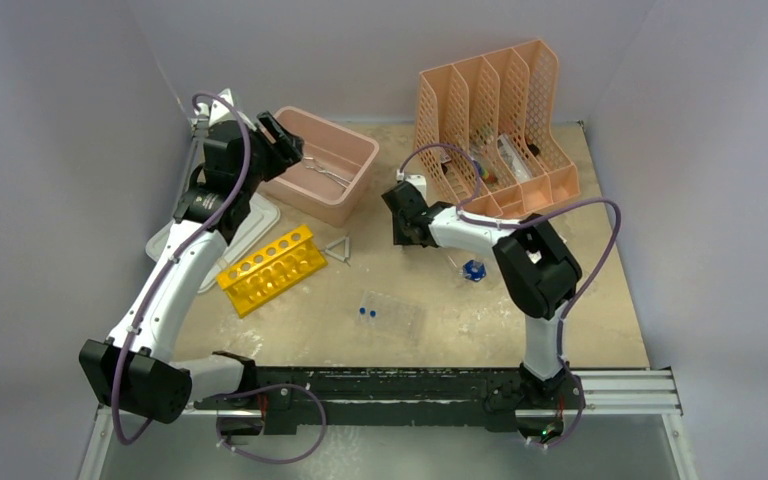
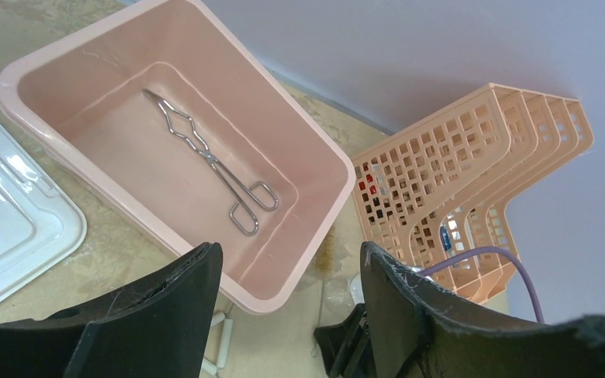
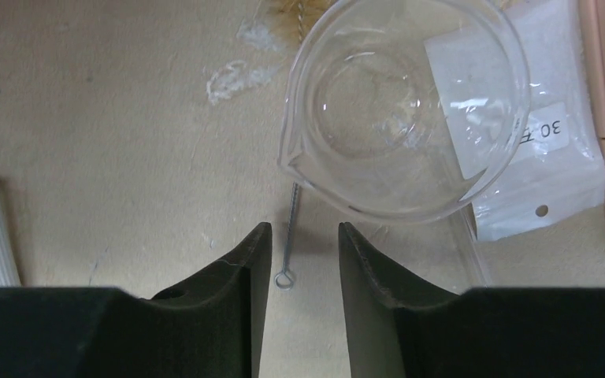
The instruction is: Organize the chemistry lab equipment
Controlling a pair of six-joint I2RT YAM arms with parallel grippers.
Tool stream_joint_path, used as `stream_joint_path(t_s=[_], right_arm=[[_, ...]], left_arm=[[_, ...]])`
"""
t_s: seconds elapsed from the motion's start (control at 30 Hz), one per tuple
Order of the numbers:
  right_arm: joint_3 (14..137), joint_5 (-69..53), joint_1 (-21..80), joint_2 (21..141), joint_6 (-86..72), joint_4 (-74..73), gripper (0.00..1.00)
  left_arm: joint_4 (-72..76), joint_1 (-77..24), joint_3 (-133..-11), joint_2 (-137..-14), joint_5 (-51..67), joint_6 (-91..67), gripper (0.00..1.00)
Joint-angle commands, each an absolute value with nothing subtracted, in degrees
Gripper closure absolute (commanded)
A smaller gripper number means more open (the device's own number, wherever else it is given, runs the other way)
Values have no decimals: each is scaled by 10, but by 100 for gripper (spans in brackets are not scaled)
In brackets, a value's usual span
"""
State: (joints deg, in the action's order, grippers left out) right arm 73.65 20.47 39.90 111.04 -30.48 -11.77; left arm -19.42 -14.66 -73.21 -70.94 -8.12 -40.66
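Observation:
Metal tongs [image 2: 209, 161] lie flat in the pink tub [image 2: 315, 150]. My left gripper [image 2: 291, 260] hovers open just off the tub's near corner, with nothing between its fingers. In the top view it [image 1: 282, 140] sits at the tub's left rim. My right gripper [image 3: 303, 228] is open low over the table. A thin wire brush handle [image 3: 289, 236] lies between its fingertips, and a clear beaker [image 3: 406, 110] stands just beyond. The yellow test-tube rack [image 1: 272, 268], the wire triangle [image 1: 339, 249] and the clear tray [image 1: 400, 318] with blue-capped vials [image 1: 365, 312] rest mid-table.
The peach file holder [image 1: 495, 130] stands at the back right with small items inside. A white lid [image 2: 8, 213] lies left of the tub. A labelled plastic bag [image 3: 536, 157] lies beside the beaker. A small blue object [image 1: 474, 270] sits near the right arm.

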Motion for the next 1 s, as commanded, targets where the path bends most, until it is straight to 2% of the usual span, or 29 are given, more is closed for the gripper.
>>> stream_joint_path(t_s=[0.0, 0.4, 0.5, 0.6, 0.97], right_arm=[[767, 244, 401, 1109, -324, -86, 63], [781, 255, 400, 1158, -328, -106, 76], [779, 255, 400, 1161, -322, -111, 85], [785, 251, 400, 1168, -318, -132, 100], [746, 188, 399, 1034, -282, -89, 100]], left_arm=[[-192, -147, -754, -699, -71, -384, 36], [-224, -147, -797, -697, -119, -320, 36], [-222, -147, -794, -699, -110, -321, 36], [-219, -147, -789, -698, -104, -326, 36], [-214, -147, -759, -698, -76, -366, 36]])
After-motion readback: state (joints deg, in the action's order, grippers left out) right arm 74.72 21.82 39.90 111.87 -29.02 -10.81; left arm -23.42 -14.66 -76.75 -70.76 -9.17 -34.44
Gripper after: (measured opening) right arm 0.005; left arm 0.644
